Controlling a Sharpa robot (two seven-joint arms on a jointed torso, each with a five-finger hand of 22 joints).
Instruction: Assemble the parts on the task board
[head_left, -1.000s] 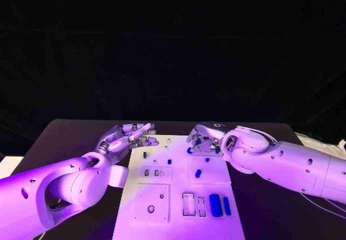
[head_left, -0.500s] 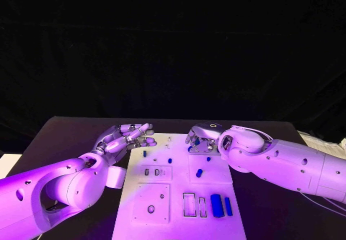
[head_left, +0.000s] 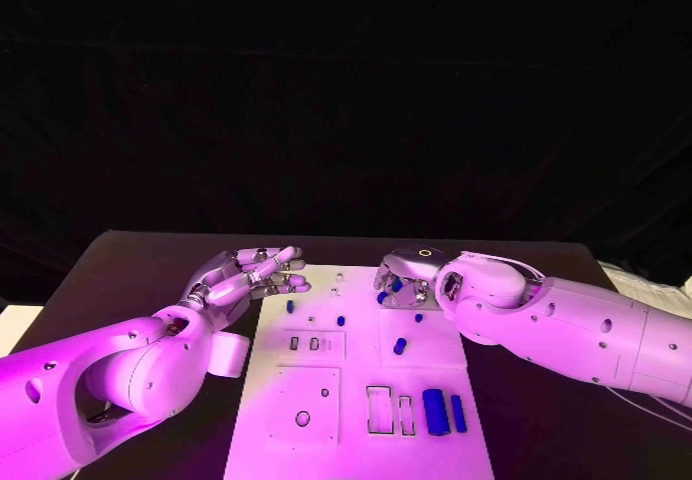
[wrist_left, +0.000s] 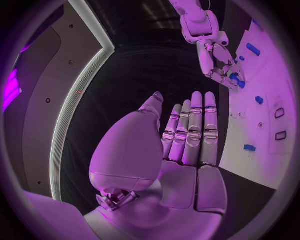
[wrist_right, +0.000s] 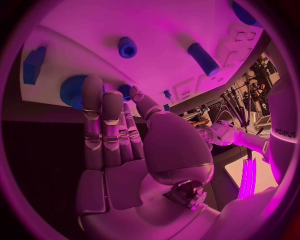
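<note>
The white task board (head_left: 361, 385) lies in the middle of the table. Small blue parts stand on its far half (head_left: 340, 321) (head_left: 400, 346), and two longer blue parts (head_left: 434, 410) lie near its right edge. My right hand (head_left: 404, 280) hangs over the board's far right corner. In the right wrist view its fingertips (wrist_right: 94, 87) reach a ribbed blue round part (wrist_right: 72, 92), and a small blue piece (wrist_right: 127, 91) sits by the thumb tip; whether it is pinched I cannot tell. My left hand (head_left: 253, 275) hovers beside the far left corner, fingers apart, holding nothing.
Empty slots (head_left: 303, 343) (head_left: 378, 408) and a round hole (head_left: 302, 418) are cut into the board's near half. A blue peg (wrist_right: 127, 47), a blue cylinder (wrist_right: 204, 58) and a blue block (wrist_right: 34, 65) stand by my right hand. Black table (head_left: 144, 270) surrounds the board.
My right hand's fingers have come down a little over the blue parts at the far right corner. The left hand has kept about the same height and stays apart from the board.
</note>
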